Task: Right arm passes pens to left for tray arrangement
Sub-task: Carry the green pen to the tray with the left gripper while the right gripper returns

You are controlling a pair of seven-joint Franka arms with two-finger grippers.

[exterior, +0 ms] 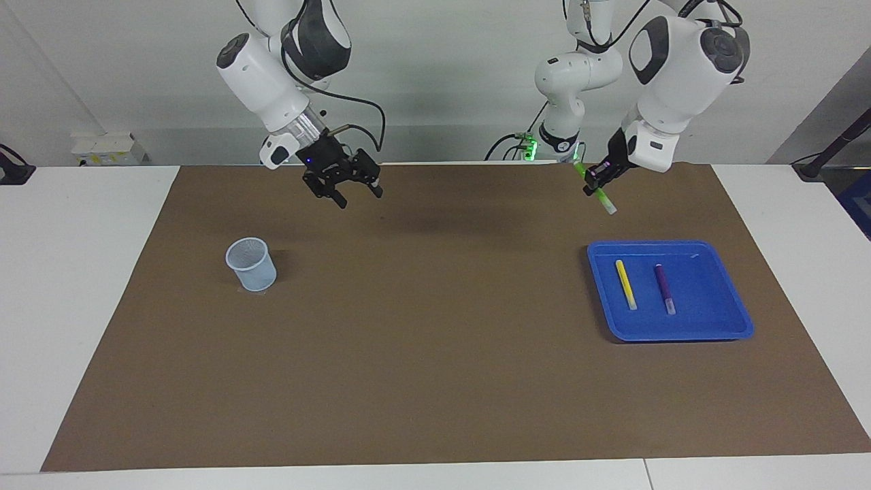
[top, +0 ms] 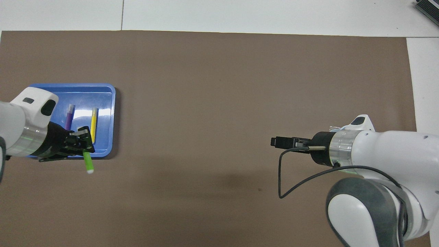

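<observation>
Left pincer (exterior: 593, 182) is gripping the green pen (exterior: 602, 198) mid-barrel above the tray (exterior: 738, 325); light, stiff, probably slick. Right pincer (exterior: 348, 192) is hanging spread, empty.

Brightness: bright, even, both views sharp.
Shadows: soft smudges on the brown mat (exterior: 435, 327) in the upper middle of the facing view.
Glare: white patch on the tray (top: 104, 99) floor, left of the overhead view.
</observation>
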